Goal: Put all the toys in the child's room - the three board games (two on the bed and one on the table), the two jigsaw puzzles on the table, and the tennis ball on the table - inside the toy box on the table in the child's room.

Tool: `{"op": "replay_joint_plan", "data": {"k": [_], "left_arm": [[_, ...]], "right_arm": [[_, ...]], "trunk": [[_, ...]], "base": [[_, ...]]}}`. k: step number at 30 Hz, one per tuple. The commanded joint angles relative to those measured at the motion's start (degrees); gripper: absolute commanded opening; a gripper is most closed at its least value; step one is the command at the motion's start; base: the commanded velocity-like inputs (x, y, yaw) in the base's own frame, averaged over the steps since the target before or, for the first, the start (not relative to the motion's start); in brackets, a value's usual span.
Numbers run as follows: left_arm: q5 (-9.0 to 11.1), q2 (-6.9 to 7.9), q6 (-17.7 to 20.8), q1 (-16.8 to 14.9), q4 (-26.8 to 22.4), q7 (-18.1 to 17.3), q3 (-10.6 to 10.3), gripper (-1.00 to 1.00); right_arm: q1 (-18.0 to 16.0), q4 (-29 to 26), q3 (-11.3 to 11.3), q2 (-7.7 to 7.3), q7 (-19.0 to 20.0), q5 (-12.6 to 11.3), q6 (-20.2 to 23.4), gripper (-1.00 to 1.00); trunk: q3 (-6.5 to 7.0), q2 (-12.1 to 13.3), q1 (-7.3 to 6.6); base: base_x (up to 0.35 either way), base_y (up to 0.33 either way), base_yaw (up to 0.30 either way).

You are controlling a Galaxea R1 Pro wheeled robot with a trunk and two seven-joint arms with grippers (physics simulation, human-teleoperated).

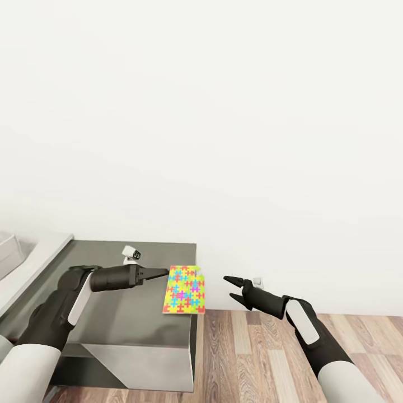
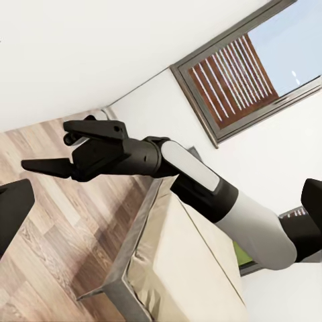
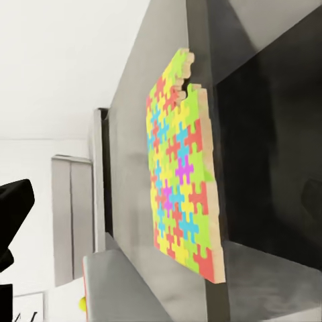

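**Jigsaw puzzle at the cabinet's edge, both arms hovering beside it**

At the far left of the head view, a strip of the pale table (image 1: 39,260) runs along the wall. Next to it stands a lower cabinet (image 1: 112,319) with a dark grey top and a grey front. A small white object (image 1: 131,253) sits near the back of the cabinet top; what it is cannot be told.

The left gripper (image 1: 161,273) is held above the cabinet top, pointing toward the jigsaw puzzle (image 1: 184,289). Its fingers are spread wide apart and hold nothing. The tip is just beside the puzzle's far left corner; whether it touches cannot be told.

The puzzle, a sheet of interlocking yellow, pink, blue and green pieces, lies flat at the cabinet's right edge. In the right wrist view the same puzzle (image 3: 181,174) is seen on the dark grey top.

Right of the cabinet, over the wood-plank floor (image 1: 263,358), the right gripper (image 1: 230,288) points back toward the puzzle, well apart from it. Its two fingers are spread and empty. The left wrist view shows this gripper (image 2: 64,153) with a beige bed (image 2: 181,268) and a dark-framed window (image 2: 235,77) behind it.
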Motion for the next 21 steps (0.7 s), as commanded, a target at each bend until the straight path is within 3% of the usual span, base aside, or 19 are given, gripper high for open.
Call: {"op": "replay_joint_plan", "data": {"k": [1, 9, 14, 21], "left_arm": [[0.2, 0.02, 0.6, -0.03, -0.01, -0.07, -0.04, 1.0], [0.5, 0.02, 0.74, -0.03, -0.37, -0.2, -0.21, 1.0], [0.58, 0.0, 1.57, 1.09, -4.28, -0.24, -0.5, 1.0], [0.6, 0.02, 2.17, 3.28, -8.75, -0.25, -0.11, 1.0]], "right_arm": [[-0.05, -0.01, -0.04, 0.14, 0.13, -0.02, 0.32, 1.0], [-0.1, -0.39, -0.02, 1.92, 0.29, 0.2, 1.98, 1.0], [-0.17, -0.58, 1.27, 2.54, 0.41, 0.37, 2.27, 1.0], [-0.29, -0.73, 3.13, 2.71, 0.51, 0.49, 2.22, 1.0]], "trunk": [[-0.24, -0.45, 0.23], [-1.67, -3.66, 1.98], [-2.57, -5.66, 3.08], [-2.57, -5.66, 3.08]], "base": [[0.0, 0.0, 0.0], [0.0, 0.0, 0.0], [0.0, 0.0, 0.0], [0.0, 0.0, 0.0]]}}
